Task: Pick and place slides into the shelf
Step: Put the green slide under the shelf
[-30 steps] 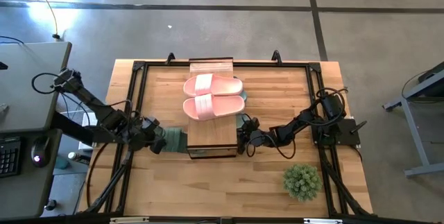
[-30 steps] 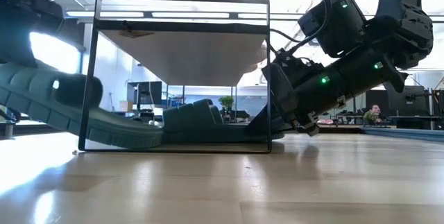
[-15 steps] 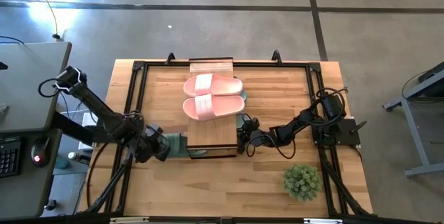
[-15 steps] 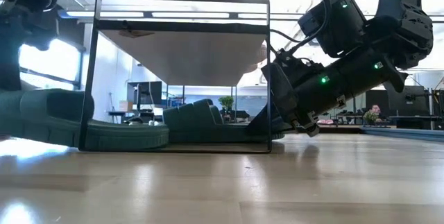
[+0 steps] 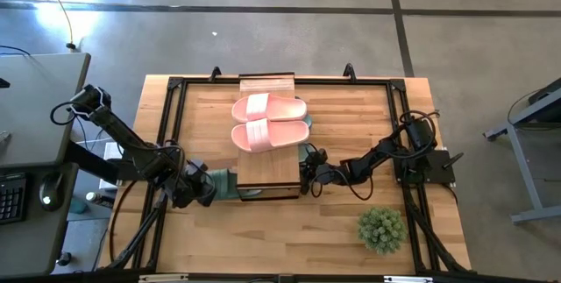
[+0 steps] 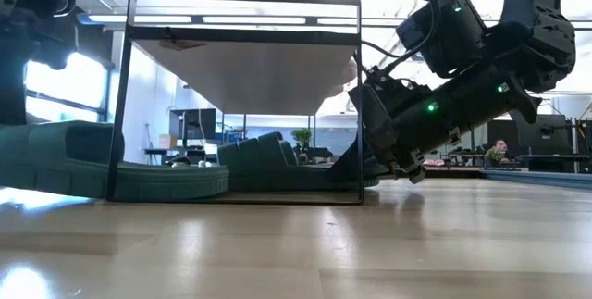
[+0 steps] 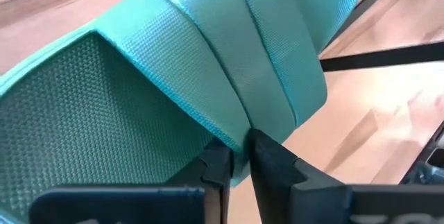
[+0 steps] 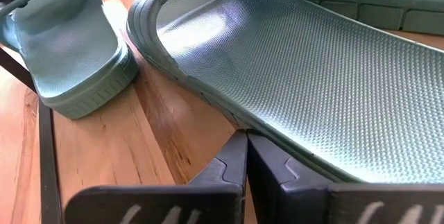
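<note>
We see two pale pink rubber slides [image 5: 269,122] already on the small wood-topped shelf [image 5: 267,176]. Our left end effector [image 5: 200,187] grasps a sage-green rubber slide [image 6: 111,160] half under it; the right end effector [image 5: 308,178] is clenched beside another.

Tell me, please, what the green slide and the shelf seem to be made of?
Green slide: probably soft rubber or foam, matte; its surface shows a fine woven-like texture and ribbed strap. Shelf: top looks like light wood with visible grain; frame seems thin black metal.

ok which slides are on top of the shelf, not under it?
The two pink slides, side by side on the shelf plank; the green ones sit at table level below.
</note>
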You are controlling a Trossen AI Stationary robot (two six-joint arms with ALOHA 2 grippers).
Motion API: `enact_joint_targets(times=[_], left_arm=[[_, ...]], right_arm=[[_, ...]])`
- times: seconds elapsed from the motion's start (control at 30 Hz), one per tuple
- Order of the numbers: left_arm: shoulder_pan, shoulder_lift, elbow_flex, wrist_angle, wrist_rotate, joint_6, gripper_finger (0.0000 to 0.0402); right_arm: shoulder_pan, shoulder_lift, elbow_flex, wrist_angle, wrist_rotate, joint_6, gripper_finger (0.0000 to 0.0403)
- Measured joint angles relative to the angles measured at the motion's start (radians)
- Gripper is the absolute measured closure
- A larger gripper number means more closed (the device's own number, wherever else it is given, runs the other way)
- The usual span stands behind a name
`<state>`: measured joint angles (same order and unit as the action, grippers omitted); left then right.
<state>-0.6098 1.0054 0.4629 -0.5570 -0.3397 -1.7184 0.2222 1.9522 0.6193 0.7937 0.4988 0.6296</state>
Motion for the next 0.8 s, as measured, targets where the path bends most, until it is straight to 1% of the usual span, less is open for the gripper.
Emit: enact_joint_targets(times=[0.13,0.33,0.57,0.8], left_arm=[[0.0,0.0,0.0,0.0,0.0,0.04,0.0341],[0.0,0.0,0.0,-0.015,0.0,0.064,0.0294],[0.001,0.0,0.0,-0.046,0.041,0.073,0.0237],[0.0,-0.005,0.0,-0.045,0.067,0.085,0.0199]], right_arm=[[0.0,0.0,0.0,-0.001,0.0,0.0,0.0403],[0.001,0.0,0.0,-0.003,-0.001,0.001,0.0403],[0.001,0.0,0.0,-0.004,-0.001,0.0,0.0403],[0.001,0.0,0.0,-0.004,-0.001,0.0,0.0403]])
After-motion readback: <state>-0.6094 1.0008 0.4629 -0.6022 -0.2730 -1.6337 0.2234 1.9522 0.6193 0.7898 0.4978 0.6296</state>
